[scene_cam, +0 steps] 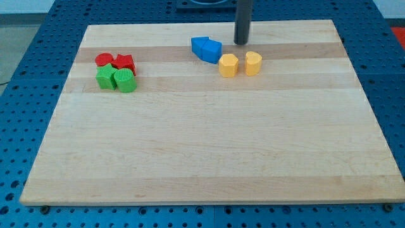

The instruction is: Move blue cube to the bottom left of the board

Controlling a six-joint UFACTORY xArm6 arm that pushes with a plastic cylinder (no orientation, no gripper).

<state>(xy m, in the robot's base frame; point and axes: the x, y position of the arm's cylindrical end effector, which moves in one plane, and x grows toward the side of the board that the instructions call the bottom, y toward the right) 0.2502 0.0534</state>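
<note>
Two blue blocks touch at the view's top centre: a blue wedge-like block on the left and a blue cube on its right. My tip (pixel 241 42) rests on the wooden board (pixel 202 145), to the right of the blue pair, apart from it, and just above the two yellow blocks.
A yellow hexagonal block (pixel 228 65) and a yellow heart-like block (pixel 253 63) lie just right of and below the blue pair. At the view's upper left, two red blocks (pixel 116 61) sit above a green star (pixel 105 78) and a green cylinder (pixel 126 81).
</note>
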